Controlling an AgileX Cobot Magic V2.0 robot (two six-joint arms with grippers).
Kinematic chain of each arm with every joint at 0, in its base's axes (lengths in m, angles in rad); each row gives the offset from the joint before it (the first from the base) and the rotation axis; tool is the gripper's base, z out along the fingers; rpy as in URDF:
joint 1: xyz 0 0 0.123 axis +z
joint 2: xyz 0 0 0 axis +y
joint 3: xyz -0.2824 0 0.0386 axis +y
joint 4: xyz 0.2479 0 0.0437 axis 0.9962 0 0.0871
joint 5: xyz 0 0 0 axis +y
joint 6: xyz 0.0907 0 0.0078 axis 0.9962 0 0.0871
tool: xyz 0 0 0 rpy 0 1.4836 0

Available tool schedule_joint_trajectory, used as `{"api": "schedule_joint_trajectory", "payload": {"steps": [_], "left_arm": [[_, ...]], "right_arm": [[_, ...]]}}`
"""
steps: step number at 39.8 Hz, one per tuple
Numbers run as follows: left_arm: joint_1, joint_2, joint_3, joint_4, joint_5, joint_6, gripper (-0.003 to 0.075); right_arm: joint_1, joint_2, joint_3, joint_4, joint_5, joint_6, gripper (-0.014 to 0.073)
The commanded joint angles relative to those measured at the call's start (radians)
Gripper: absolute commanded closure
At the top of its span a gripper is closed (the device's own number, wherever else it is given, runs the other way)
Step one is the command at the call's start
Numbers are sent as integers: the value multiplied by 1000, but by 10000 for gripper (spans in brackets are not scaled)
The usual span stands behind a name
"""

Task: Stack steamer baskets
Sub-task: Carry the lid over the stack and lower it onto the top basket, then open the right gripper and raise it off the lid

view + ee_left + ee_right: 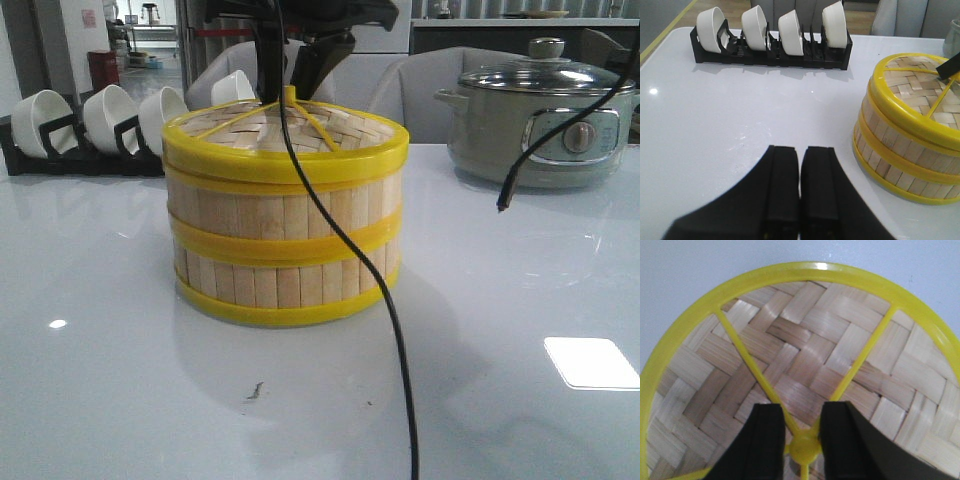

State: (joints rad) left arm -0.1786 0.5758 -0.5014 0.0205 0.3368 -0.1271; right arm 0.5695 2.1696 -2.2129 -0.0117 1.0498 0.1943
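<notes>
Two steamer baskets (285,245) of pale upright wooden slats with yellow rims are stacked on the glossy white table (110,390); a woven bamboo lid (805,360) with yellow spokes is seated on top; its central knob (804,448) is straddled by the right gripper (802,440), jaws narrowly parted; the left gripper (800,185) is closed, empty, beside the stack.

A kitchen-style demonstration area set up indoors: a glossy white table (120,400) carries a grey-green electric pot (540,125) with a glass lid, a black rack (770,52) of small white bowls (754,27) and stacked bamboo steamer baskets (285,215). Grey upholstered chairs (400,90) and shelving stand behind.
</notes>
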Motion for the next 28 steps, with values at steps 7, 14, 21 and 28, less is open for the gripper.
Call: {"api": "schedule_joint_trajectory", "payload": {"steps": [7,14,21,28], "left_arm": [[3,0,-28,-3,-84,-4,625],[3,0,-28,-3,-84,-4,625],[3,0,-28,-3,-84,-4,625],[3,0,-28,-3,-84,-4,625]], "right_arm": [[-2,-82,-34,-11,-75,-12,247],[-3,-132,-34,-34,-110,-12,247],[-46,-207,-29,-106,-122,-12,248],[-122,-348,110,-125,-183,-12,249]]}}
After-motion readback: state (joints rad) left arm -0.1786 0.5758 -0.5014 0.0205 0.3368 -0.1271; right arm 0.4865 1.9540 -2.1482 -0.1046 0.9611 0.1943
